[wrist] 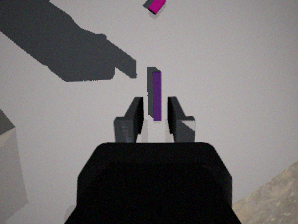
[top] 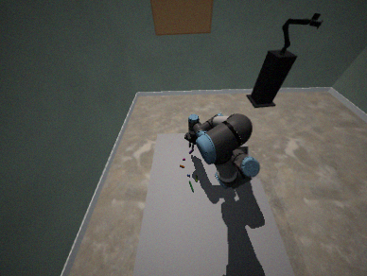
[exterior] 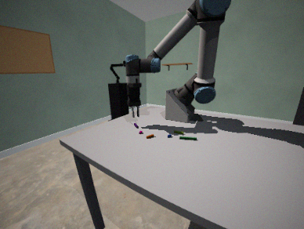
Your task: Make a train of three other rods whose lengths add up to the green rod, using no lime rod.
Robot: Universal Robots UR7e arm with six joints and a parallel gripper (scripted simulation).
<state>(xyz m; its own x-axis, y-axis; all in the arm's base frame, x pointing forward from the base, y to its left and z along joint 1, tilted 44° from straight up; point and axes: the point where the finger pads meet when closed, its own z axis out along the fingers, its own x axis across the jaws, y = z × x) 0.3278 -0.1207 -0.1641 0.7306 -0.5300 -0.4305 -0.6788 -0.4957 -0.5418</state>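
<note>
Hand [wrist: 154, 115] hangs part-open and empty above the purple rod [wrist: 156, 94], near the counter's [exterior: 235, 184] far left edge. No train exists yet: magenta [exterior: 140, 132], orange [exterior: 150, 136], blue [exterior: 169, 136] and green [exterior: 188, 138] rods lie scattered apart.

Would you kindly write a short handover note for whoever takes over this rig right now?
Gripper: open, empty, poised above the table, jaws straddling the purple rod from above.
Rods: small magenta rod, orange rod, tiny blue rod, lime rod and long green rod lie scattered, apart.
Done: no train laid.
Left: build the three-rod train, release.
</note>
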